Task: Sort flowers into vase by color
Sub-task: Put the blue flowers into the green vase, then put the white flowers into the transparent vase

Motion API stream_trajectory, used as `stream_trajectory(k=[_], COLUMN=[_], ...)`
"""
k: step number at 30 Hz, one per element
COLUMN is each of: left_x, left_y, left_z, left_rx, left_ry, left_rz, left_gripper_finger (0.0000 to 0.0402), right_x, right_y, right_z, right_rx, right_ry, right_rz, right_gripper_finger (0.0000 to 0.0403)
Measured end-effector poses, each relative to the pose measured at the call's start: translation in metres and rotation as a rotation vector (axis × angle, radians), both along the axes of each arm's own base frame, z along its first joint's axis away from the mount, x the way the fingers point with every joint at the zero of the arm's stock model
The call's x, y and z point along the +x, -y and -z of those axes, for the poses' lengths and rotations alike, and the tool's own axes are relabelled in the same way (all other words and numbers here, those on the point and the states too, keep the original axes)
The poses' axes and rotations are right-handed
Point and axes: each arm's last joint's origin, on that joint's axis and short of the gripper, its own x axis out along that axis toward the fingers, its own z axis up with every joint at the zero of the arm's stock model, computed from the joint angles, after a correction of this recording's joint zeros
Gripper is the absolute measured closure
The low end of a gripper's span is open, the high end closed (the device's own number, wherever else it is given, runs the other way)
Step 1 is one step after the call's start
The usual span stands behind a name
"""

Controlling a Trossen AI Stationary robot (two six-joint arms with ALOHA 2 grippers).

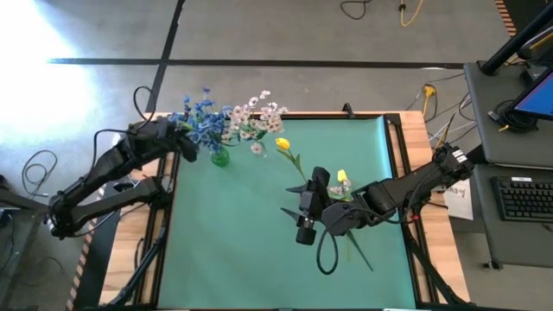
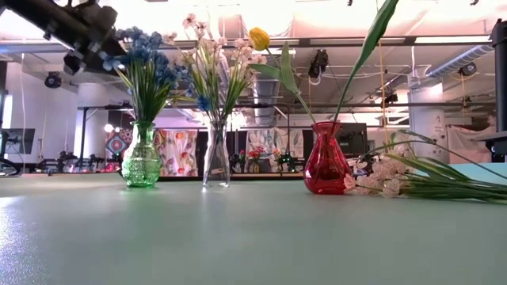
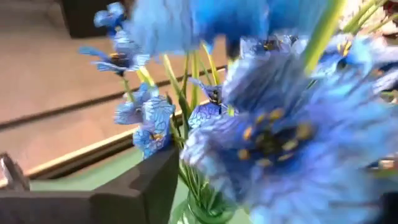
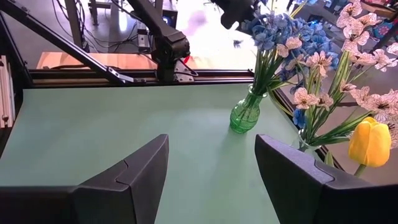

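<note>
While blue flowers [image 2: 146,59] stand upright in green vase [image 2: 142,162]; left gripper [image 1: 186,142] spread, right gripper [image 4: 211,180] spread.

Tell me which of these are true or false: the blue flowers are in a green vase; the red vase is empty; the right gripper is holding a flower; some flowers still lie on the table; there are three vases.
1. The blue flowers stand in the green vase. True.
2. The red vase is empty. False: it holds the yellow tulip.
3. The right gripper is holding a flower. False: its fingers are open with nothing between them, above the green mat.
4. Some flowers still lie on the table. True: pale pink stems lie beside the red vase.
5. There are three vases. True: green, red and a clear vase with white blossoms.
</note>
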Motion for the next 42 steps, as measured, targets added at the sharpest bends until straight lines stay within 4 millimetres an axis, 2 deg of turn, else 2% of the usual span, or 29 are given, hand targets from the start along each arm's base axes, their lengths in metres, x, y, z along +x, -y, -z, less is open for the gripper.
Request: stream_trajectory(k=[7,14,20,24,28,32,39,42], left_x=[-0.015,-0.037,-0.053,-0.059,-0.060,-0.057,-0.050,-0.045], left_y=[0.011,0.027,0.040,0.047,0.053,0.054,0.049,0.047], left_z=[-0.028,-0.066,-0.089,-0.101,-0.108,-0.107,-0.099,-0.101], left_rx=[-0.075,-0.055,-0.013,0.042,0.085,0.099,0.115,0.157], left_ry=[0.010,0.025,0.073,0.140,0.245,0.303,0.276,0.326], left_rz=[-0.028,-0.024,-0.013,0.063,0.204,0.293,0.315,0.355], left_gripper_finger=[0.0161,0.0157,0.0157,0.0157,0.0157,0.0157,0.0157,0.0157], right_x=[0.000,0.000,-0.002,-0.005,-0.011,-0.021,-0.049,-0.061], right_y=[0.000,0.000,0.000,-0.002,-0.005,-0.011,-0.021,-0.025], right_z=[0.000,0.000,0.004,0.011,0.019,0.026,0.040,0.044], right_rx=[-0.003,-0.003,0.023,0.125,0.281,0.417,0.521,0.540], right_ry=[-0.001,-0.001,-0.036,-0.116,-0.235,-0.349,-0.556,-0.620], right_rz=[-0.001,-0.001,0.002,-0.068,-0.134,-0.137,0.046,0.133], right_gripper_finger=[0.0170,0.0170,0.0170,0.0170,0.0170,0.0170,0.0170,0.0170])
